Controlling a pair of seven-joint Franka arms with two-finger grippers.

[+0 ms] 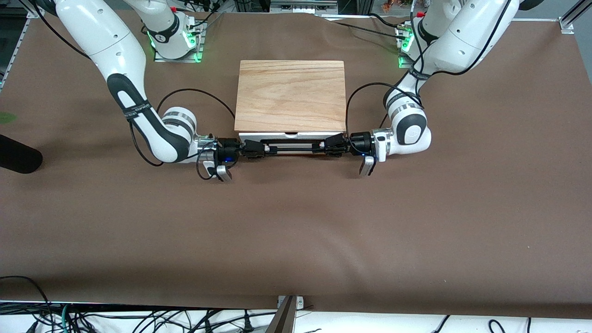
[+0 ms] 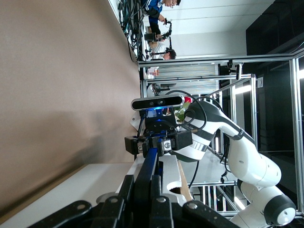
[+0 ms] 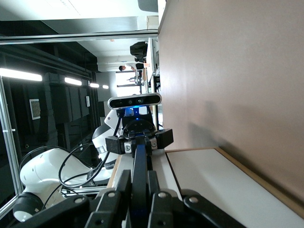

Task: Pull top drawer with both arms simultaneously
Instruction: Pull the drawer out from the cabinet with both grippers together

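The top drawer's white front (image 1: 277,136) shows just under the cabinet's wood top board (image 1: 291,92), and none of the drawer's inside is in view. Its long black bar handle (image 1: 291,147) runs along the front. My right gripper (image 1: 264,150) is shut on the handle at the right arm's end. My left gripper (image 1: 319,148) is shut on it at the left arm's end. In the left wrist view my left gripper (image 2: 149,183) clamps the bar (image 2: 152,159) beside the white front (image 2: 71,190). In the right wrist view my right gripper (image 3: 139,179) clamps the bar (image 3: 139,156).
The cabinet stands on a brown table cover (image 1: 296,231). A dark object (image 1: 16,155) lies at the table's edge at the right arm's end. Cables hang from both wrists. Each wrist view shows the other arm's gripper farther along the bar.
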